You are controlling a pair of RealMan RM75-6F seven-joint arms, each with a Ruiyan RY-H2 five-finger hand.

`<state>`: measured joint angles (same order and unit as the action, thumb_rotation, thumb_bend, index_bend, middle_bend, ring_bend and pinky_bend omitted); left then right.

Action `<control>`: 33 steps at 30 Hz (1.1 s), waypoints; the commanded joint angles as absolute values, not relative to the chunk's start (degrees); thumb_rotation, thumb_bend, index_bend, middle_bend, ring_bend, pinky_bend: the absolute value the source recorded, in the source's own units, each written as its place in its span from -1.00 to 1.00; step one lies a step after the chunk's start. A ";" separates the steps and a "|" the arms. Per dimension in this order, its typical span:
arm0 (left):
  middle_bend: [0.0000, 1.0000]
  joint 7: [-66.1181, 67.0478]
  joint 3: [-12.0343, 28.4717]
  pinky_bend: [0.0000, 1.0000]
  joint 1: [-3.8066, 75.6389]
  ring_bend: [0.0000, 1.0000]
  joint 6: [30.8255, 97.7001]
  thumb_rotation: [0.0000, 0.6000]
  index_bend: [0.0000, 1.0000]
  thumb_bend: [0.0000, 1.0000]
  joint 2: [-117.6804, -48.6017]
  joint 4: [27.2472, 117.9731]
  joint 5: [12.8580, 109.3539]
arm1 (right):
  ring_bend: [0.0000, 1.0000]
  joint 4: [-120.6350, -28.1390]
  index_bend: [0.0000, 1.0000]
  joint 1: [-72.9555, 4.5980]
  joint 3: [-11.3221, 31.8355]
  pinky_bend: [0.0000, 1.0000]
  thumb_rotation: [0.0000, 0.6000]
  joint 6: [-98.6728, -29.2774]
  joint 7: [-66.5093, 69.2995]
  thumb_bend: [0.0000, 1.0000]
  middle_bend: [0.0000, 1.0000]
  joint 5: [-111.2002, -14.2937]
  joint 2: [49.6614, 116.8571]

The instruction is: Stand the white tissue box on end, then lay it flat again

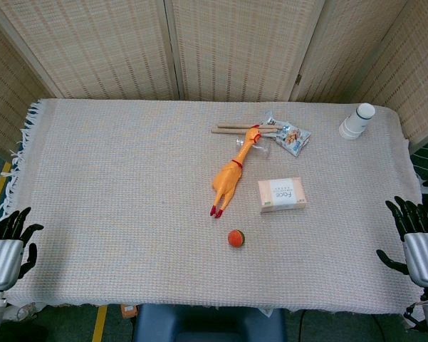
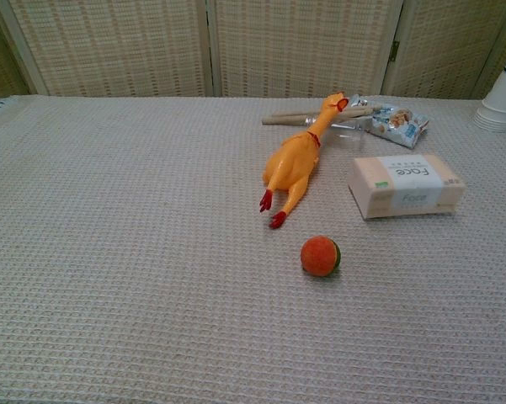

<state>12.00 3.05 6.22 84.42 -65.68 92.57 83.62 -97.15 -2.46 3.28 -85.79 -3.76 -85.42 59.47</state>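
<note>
The white tissue box [image 1: 282,194] [image 2: 406,184] lies flat on the table right of centre, its printed top face up. My left hand [image 1: 8,246] hangs at the table's front left corner, fingers spread and holding nothing. My right hand [image 1: 416,240] sits at the front right edge, fingers also spread and empty, well to the right of the box. Neither hand shows in the chest view.
A yellow rubber chicken [image 1: 231,174] [image 2: 298,159] lies just left of the box. An orange ball [image 1: 236,238] [image 2: 321,255] rests in front of it. Wooden sticks [image 1: 235,128], a snack packet [image 1: 292,137] and stacked paper cups [image 1: 357,121] lie behind. A woven cloth [image 1: 114,185] covers the table.
</note>
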 commanded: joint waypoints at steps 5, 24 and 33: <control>-1.00 12.28 3.34 -0.78 6.03 -1.00 84.77 1.00 -0.39 0.24 -65.76 92.75 83.08 | -1.00 -97.22 -0.93 -2.47 3.04 -1.00 1.00 -85.37 -3.89 -0.71 -1.00 -85.41 59.45; -1.00 9.91 3.59 -0.78 6.31 -1.00 83.90 1.00 -0.39 0.24 -65.32 92.84 82.43 | -1.00 -99.05 -0.93 -6.28 4.74 -1.00 1.00 -79.84 -3.27 -0.71 -1.00 -83.95 59.47; -1.00 7.03 3.82 -0.77 5.92 -1.00 84.97 1.00 -0.39 0.24 -63.73 93.17 83.12 | -1.00 -104.69 -1.00 -31.55 13.48 -1.00 1.00 -47.06 -20.46 -0.71 -1.00 -60.52 61.44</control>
